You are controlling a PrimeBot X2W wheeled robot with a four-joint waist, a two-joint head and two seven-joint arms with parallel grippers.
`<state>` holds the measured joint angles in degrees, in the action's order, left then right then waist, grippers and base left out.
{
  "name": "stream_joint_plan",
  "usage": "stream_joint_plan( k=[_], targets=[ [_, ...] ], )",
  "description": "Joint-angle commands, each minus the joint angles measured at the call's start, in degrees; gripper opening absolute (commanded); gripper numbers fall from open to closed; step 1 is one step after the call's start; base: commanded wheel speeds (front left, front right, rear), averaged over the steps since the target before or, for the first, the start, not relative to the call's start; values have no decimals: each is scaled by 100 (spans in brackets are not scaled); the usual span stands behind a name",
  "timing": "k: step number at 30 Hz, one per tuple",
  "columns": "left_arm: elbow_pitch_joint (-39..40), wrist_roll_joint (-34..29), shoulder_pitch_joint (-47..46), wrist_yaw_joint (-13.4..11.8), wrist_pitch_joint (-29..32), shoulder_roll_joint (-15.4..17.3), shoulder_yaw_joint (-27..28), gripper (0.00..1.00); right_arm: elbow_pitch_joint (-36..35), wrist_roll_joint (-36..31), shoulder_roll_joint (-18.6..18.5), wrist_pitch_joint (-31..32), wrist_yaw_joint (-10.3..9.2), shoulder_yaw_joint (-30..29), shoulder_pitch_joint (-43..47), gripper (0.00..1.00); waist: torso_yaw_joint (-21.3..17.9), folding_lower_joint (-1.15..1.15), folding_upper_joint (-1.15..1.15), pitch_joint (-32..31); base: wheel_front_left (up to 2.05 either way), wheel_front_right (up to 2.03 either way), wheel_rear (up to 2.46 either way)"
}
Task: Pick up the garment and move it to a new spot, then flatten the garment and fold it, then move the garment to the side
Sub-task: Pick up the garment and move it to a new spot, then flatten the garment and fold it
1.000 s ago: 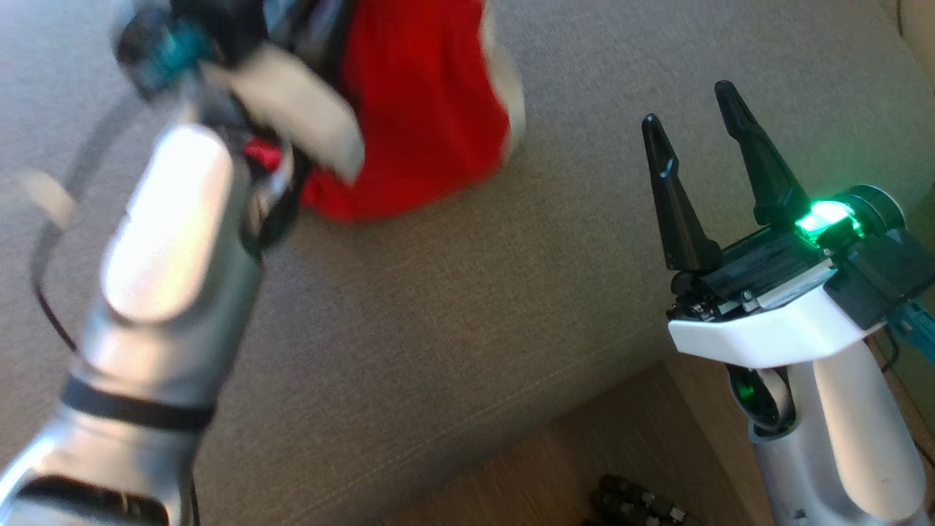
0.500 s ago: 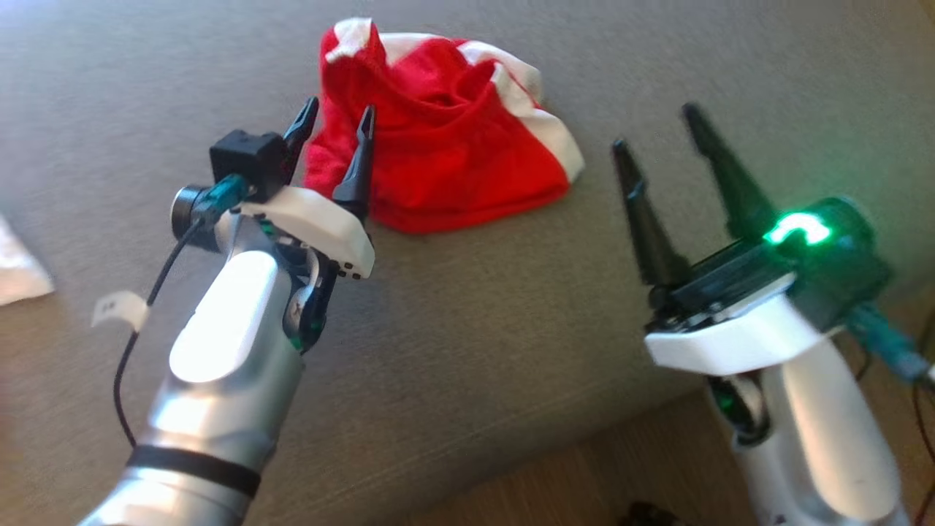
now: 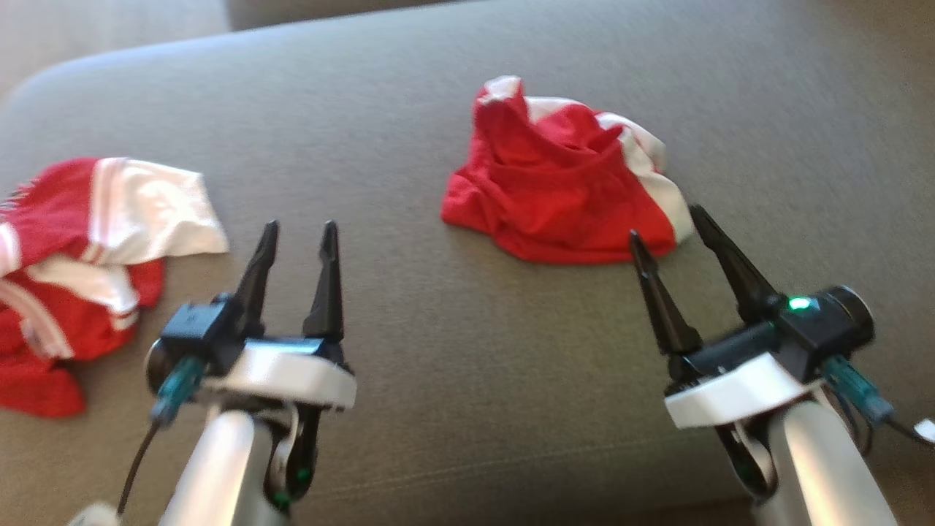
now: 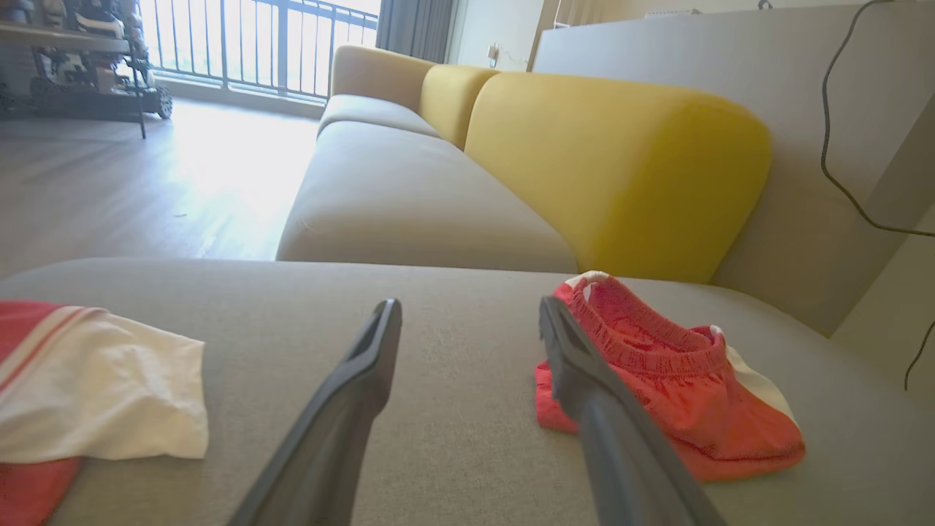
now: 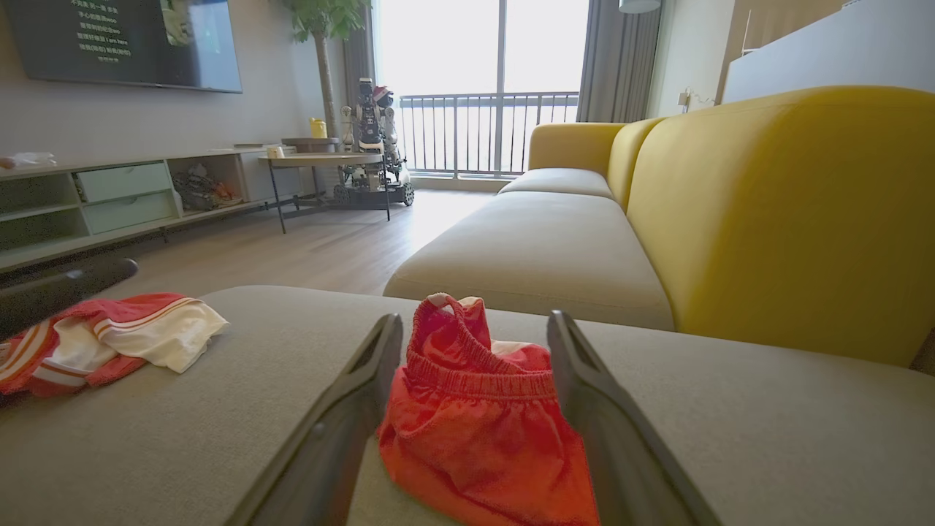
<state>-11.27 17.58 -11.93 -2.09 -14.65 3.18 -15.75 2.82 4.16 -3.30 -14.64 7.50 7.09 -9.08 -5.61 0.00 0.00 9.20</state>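
Fingers (image 3: 326, 285) on both our arms stand spread wide, with nothing pinched between them. At the left edge of the sofa seat (image 3: 438, 380) lies a heap of red-and-white clothes (image 3: 80, 248), loosely dumped and partly hanging towards the front edge; we judge it is waiting stock, not the piece in hand. Just right of it our left gripper (image 3: 301, 224) hovers over bare fabric, well apart from any cloth, pointing towards the back of the seat.

Right of centre, towards the back edge, sit the red shorts (image 3: 555, 197), bunched up with the elastic waistband standing proud and the white side trim turned outward. They look set down on open seat, so there is room to spread them; flattening seems to be the step now due. Our right gripper (image 3: 665, 221) is lined up on their near hem, fingers straddling the bundle; whether the tips touch it we cannot tell.

Underneath is a taut grey-brown weave, soft enough to drag cloth. Behind rise yellow backrests (image 4: 621, 168), and beyond them a wooden floor (image 5: 307, 248), a shelf unit (image 5: 124, 197) and a sunlit balcony railing (image 5: 497, 131).
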Motion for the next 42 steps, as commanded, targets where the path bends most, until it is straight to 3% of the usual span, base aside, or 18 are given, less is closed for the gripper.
stream_joint_plan(
  k=[1,7,17,42],
  targets=[
    [624,-226,49,14,-34,7,295,100,-186,-91,42,-36,-1,-33,115,100,434,0,0,-380,0,0,0],
    [1346,-703,1119,-116,-34,-19,684,100,-150,-209,42,-36,-1,-231,628,100,630,0,0,-717,0,0,0],
    [1513,-906,1875,-213,-34,-29,839,100,-27,-172,42,-36,-1,-277,891,100,622,0,0,-890,0,0,0],
    [1476,-914,1823,-190,-35,-30,953,100,18,-109,42,-36,-1,-196,868,100,594,0,0,-816,0,0,0]
  ],
)
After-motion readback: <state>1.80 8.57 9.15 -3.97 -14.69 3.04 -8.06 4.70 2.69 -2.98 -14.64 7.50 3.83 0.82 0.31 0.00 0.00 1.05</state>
